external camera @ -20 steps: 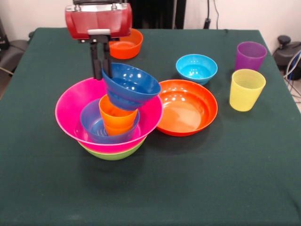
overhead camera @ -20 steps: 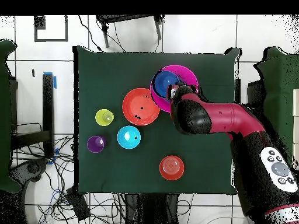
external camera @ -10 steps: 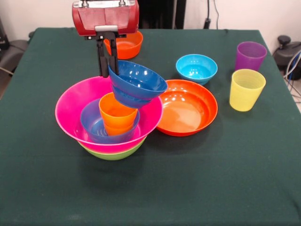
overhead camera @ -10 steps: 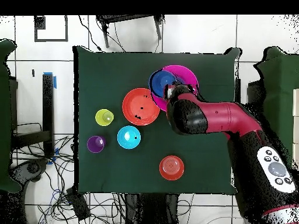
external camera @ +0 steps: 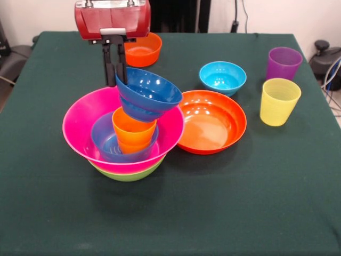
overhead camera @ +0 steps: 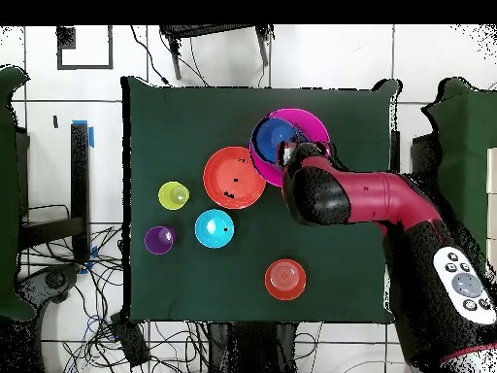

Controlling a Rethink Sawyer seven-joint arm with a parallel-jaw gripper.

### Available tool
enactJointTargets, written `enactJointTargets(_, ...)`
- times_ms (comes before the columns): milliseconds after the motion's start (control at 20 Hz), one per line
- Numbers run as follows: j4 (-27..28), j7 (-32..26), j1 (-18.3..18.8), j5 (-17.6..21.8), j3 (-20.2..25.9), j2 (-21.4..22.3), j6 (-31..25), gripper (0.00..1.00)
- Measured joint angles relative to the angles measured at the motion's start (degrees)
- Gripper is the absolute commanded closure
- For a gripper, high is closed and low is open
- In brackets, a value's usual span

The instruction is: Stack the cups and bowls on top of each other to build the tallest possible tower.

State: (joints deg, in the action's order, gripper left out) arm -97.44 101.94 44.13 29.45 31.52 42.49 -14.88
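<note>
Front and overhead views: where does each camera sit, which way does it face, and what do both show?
Front view: across the table, facing the robot; shows the red wrist and the gripper shut on the dark blue bowl, tilted over the orange cup.
Overhead view: above the table, looking straight down; shows the whole red and black arm reaching in from bottom right.
Shared: the pink bowl, the large orange bowl, the cyan bowl.

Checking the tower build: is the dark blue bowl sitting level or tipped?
Tipped. The dark blue bowl leans with its opening tipped to the front view's right, pinched at its rim by the hand, above the orange cup.
</note>
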Motion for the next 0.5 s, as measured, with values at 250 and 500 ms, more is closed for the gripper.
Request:
enactJointTargets(250, 0.0, 0.0, 0.3, 0.0, 0.0, 0.0, 0.0, 1.0)
enactJointTargets(500, 0.0, 0.0, 0.3, 0.0, 0.0, -0.3, 0.0, 1.0)
